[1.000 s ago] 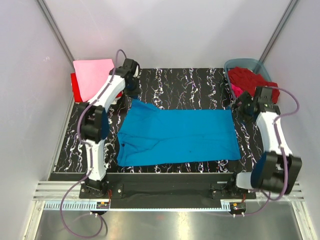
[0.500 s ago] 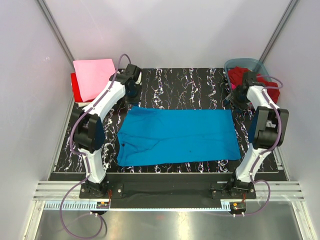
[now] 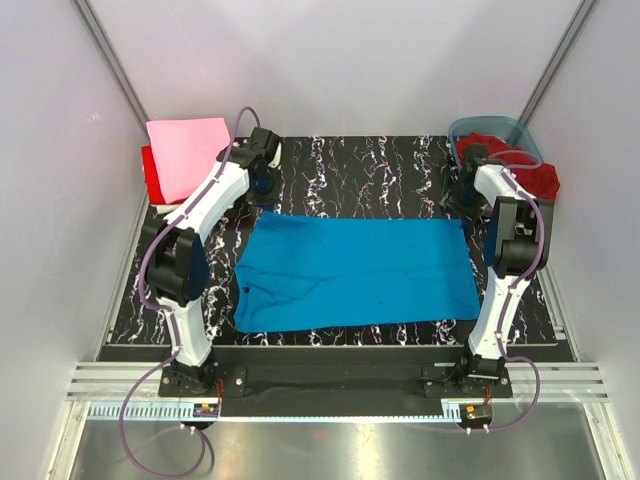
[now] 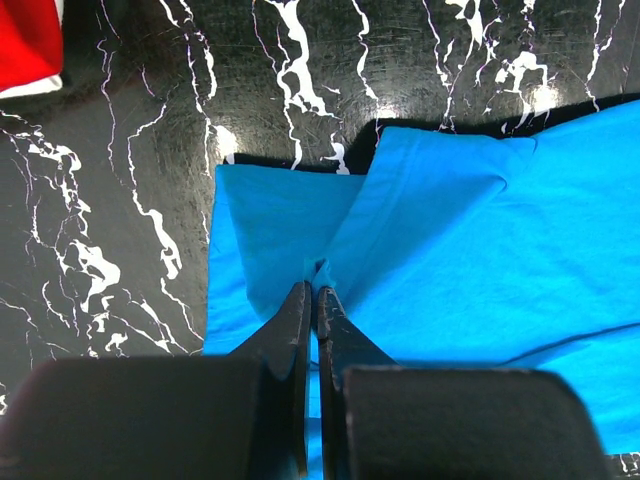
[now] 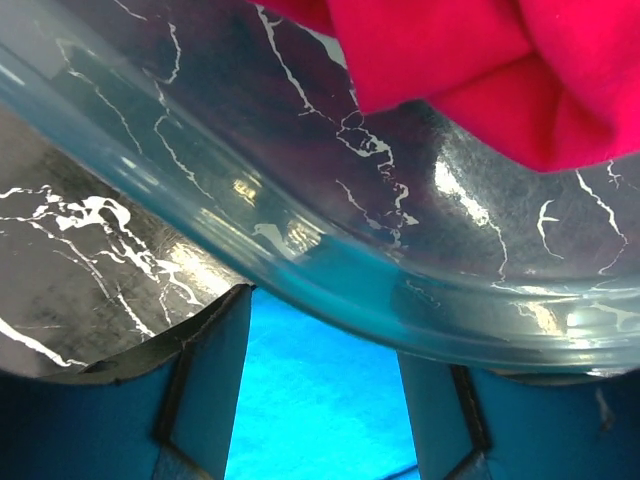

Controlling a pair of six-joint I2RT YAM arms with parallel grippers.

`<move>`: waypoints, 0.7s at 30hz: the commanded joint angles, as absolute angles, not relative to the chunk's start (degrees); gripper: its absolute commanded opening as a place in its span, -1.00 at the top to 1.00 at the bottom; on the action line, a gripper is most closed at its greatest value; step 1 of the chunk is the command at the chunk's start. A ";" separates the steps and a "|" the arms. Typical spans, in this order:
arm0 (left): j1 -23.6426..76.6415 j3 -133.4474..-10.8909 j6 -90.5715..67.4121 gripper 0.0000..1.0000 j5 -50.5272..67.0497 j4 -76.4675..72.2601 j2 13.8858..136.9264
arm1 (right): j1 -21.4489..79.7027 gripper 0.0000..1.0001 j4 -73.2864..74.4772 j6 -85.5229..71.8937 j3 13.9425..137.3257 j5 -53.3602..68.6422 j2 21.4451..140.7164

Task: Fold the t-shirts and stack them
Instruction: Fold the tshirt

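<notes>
A turquoise t-shirt (image 3: 355, 270) lies spread flat across the middle of the marbled table. My left gripper (image 3: 262, 192) is at its far left corner, shut on a small pinch of the turquoise cloth (image 4: 450, 230); the fingertips (image 4: 303, 300) meet on the fold. My right gripper (image 3: 464, 203) is open over the shirt's far right corner, right against the tub's wall (image 5: 330, 270), with turquoise cloth (image 5: 320, 410) showing between its fingers (image 5: 215, 370). A pale pink shirt (image 3: 185, 155) lies folded on a bright red one (image 3: 151, 175) at the far left.
The grey-blue plastic tub (image 3: 470, 128) stands at the far right corner, holding dark red cloth (image 3: 515, 165) and magenta-red cloth (image 5: 480, 60). White walls close in on three sides. The red shirt's corner (image 4: 28, 40) shows left of my left gripper.
My right arm has swung from the table's right side to the tub's near left wall. My left gripper has shifted slightly toward the table's near edge, and the shirt's far left corner has flattened.
</notes>
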State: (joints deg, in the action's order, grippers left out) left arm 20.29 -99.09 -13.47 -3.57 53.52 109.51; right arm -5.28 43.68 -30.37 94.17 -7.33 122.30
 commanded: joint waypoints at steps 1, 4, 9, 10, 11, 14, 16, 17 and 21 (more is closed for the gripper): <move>19.95 -99.40 -12.66 1.00 -5.36 52.91 105.65 | -4.75 -0.29 41.84 -29.88 95.01 -9.84 124.27; 19.95 -99.49 -12.57 1.00 -5.45 53.00 105.73 | -4.48 -0.28 41.75 -29.88 95.01 -10.11 125.77; 19.69 -99.40 -12.66 1.00 -5.45 53.08 105.73 | -4.31 -0.16 40.52 -29.71 94.48 -10.46 127.44; 19.60 -99.49 -12.66 1.00 -5.36 53.17 105.73 | -4.22 -0.16 40.43 -29.71 94.57 -10.46 127.70; 19.51 -99.58 -12.66 1.00 -5.19 53.00 105.73 | -4.13 -0.15 40.26 -29.79 94.66 -10.28 127.88; 19.51 -99.49 -12.66 1.00 -5.10 53.09 105.82 | -3.78 -0.05 40.43 -29.79 95.62 -9.93 128.84; 19.42 -99.49 -12.66 1.00 -5.19 53.17 105.82 | -3.52 0.05 40.69 -29.79 96.33 -10.11 129.02; 19.34 -99.49 -12.66 1.00 -5.19 53.26 105.82 | -3.34 0.15 40.61 -29.79 96.33 -9.76 129.02; 19.16 -99.58 -12.74 1.00 -5.10 53.26 106.00 | -2.99 0.21 40.96 -29.71 97.38 -9.84 129.11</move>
